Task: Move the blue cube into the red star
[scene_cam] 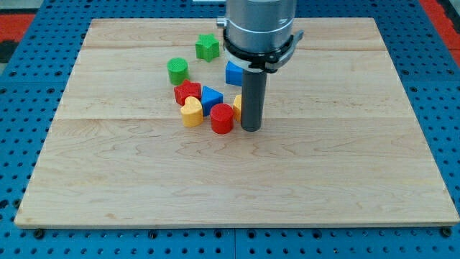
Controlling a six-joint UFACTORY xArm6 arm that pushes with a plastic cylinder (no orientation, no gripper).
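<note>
The blue cube (233,73) lies above the view's centre, partly hidden behind the arm. The red star (187,92) lies to its lower left, with a blue triangular block (211,98) between them. My tip (251,128) rests on the board below the blue cube, just right of a red cylinder (222,119). A yellow block (237,105) shows only as a sliver behind the rod.
A yellow heart (191,113) touches the red star's lower edge. A green cylinder (177,70) and a green star (207,47) lie toward the view's top left. The wooden board (345,173) ends in blue pegboard on all sides.
</note>
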